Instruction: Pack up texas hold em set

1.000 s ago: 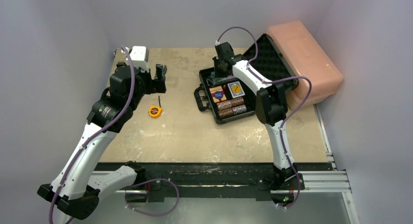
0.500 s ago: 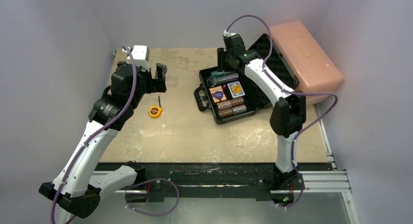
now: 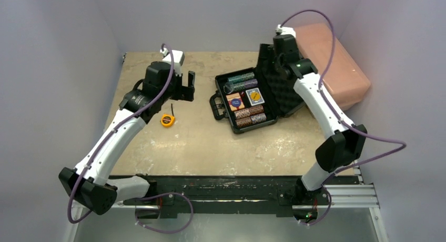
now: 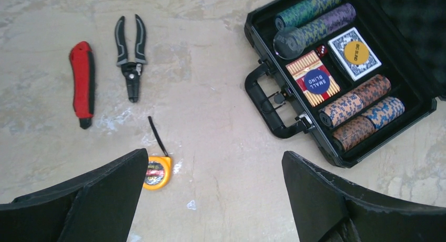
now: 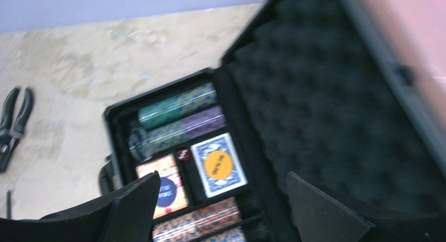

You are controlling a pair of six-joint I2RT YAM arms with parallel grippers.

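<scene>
The texas hold em set's black briefcase [image 3: 252, 127] lies open at mid table, its foam-lined lid [image 3: 286, 89] leaning back against the pink box. Green and purple chip stacks [image 3: 242, 82], a red deck [image 3: 234, 101], a blue deck [image 3: 255, 96] and orange-blue chip stacks [image 3: 250, 116] fill the tray. A red die [image 5: 183, 154] sits between the decks. My right gripper [image 3: 266, 57] hangs open above the lid's far end, holding nothing. My left gripper [image 3: 188, 87] is open left of the handle [image 4: 268, 102], over bare table [image 4: 214, 155].
A pink plastic box [image 3: 331, 63] stands at the back right behind the lid. Left of the case lie pliers [image 4: 130, 55], a red utility knife [image 4: 83, 84] and a yellow tape measure [image 4: 156, 172].
My right gripper has let go over the chip rows, opened, and drawn up and back to the right over the lid. My left arm has swung right, toward the case.
</scene>
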